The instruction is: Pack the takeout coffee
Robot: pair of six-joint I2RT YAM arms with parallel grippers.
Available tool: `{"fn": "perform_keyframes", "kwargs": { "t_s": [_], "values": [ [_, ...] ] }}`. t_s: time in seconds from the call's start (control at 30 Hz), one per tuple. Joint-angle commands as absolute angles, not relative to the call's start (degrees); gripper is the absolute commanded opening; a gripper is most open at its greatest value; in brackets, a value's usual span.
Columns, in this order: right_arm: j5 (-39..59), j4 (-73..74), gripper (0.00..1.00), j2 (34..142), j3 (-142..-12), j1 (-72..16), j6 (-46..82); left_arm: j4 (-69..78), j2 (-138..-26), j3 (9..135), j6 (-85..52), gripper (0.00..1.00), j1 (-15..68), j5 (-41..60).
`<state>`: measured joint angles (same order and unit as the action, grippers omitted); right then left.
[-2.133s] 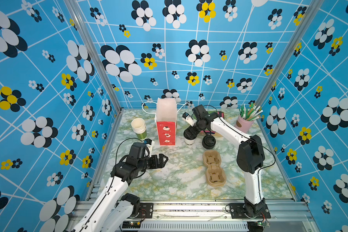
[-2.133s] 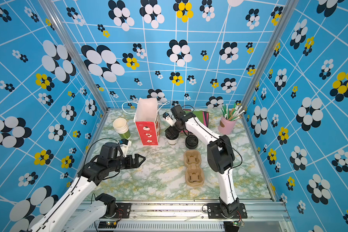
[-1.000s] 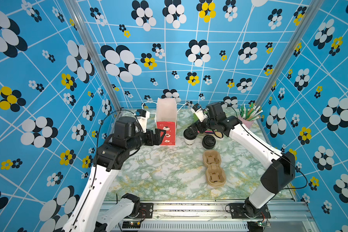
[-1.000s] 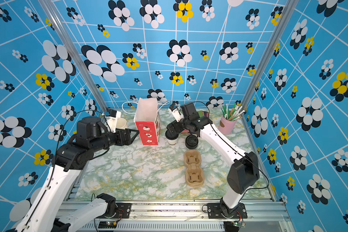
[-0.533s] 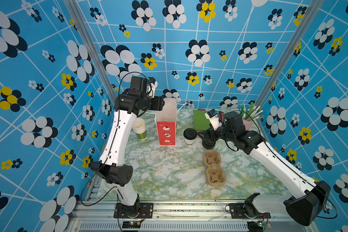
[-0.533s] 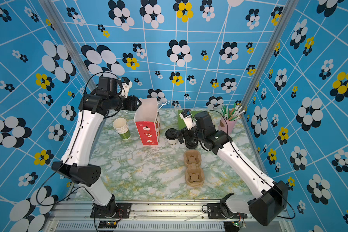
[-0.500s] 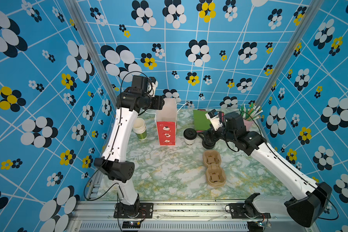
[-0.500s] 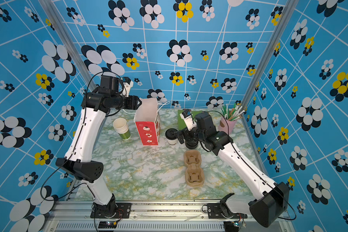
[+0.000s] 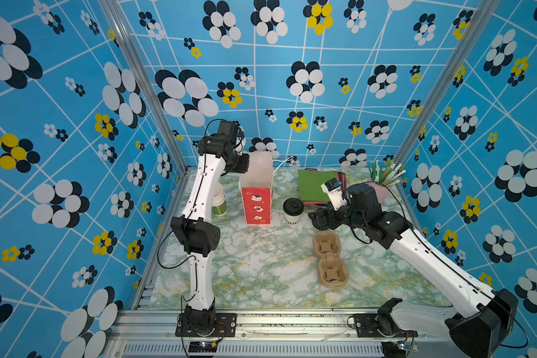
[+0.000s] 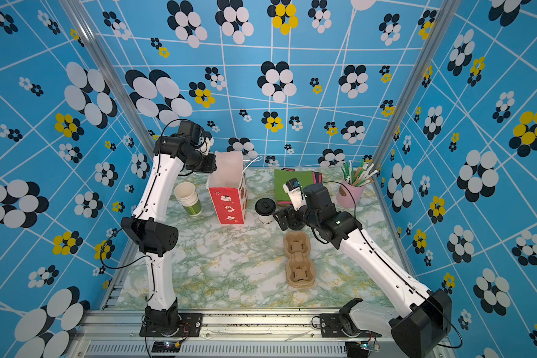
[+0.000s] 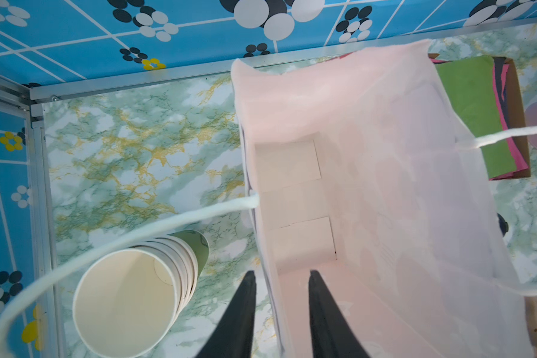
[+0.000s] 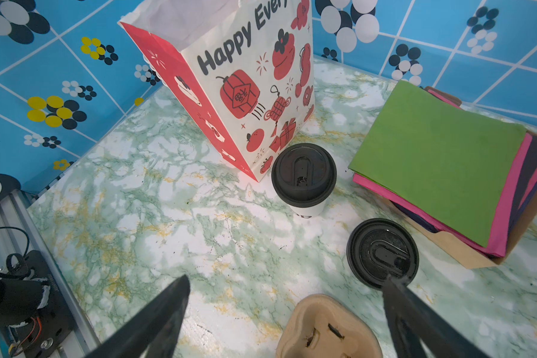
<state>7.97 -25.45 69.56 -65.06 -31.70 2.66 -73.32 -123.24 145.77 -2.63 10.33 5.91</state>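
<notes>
Near frame centre, the left gripper (image 11: 281, 274) is straddling the wall of the bag (image 9: 256, 198), fingers narrowly apart. Pinching askew risks toppling it onto the takeout coffee (image 9: 293, 210) — the right gripper (image 12: 286, 279) is gaping, empty.

Left arm (image 9: 200, 189) and right arm (image 9: 428, 254) share one build — glossy white link shells dotted with small dark screw holes, joined by boxy black joint housings (image 9: 196, 237). Thin black cables (image 9: 158, 254) loop outside them. Black base plates (image 9: 228, 322) carry bolts; the right arm's white wrist camera (image 9: 334, 189) perhaps bears a label.
</notes>
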Motion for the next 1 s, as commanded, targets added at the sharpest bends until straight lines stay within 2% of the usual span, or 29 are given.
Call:
{"fn": "perform_keyframes", "kwargs": {
  "t_s": [0.0,0.17,0.37,0.67,0.83,0.97],
  "values": [
    [7.3,-26.1,0.99,67.8,-64.3,-31.4,4.0,-74.1,-125.0,147.4,-3.7,0.19,9.6,4.7],
    [7.2,-26.1,0.99,67.3,-63.6,-31.5,4.0,-74.3,-123.4,146.0,-6.5,0.0,9.7,4.8],
    [7.9,-25.2,0.99,67.2,-63.4,-31.5,4.9,-71.5,-114.8,137.1,-13.2,0.0,9.9,5.3],
    [9.5,-23.0,0.99,66.5,-62.8,-31.5,6.0,-53.5,-86.7,101.6,-29.7,0.0,11.6,1.9],
    [10.9,-21.5,0.99,66.5,-62.2,-31.4,7.1,-51.8,-73.7,88.2,-40.3,0.0,15.5,-5.0],
    [11.9,-21.0,0.99,66.4,-62.3,-31.5,7.5,-47.2,-63.8,77.4,-51.1,0.0,18.6,-6.2]
  ]
}}
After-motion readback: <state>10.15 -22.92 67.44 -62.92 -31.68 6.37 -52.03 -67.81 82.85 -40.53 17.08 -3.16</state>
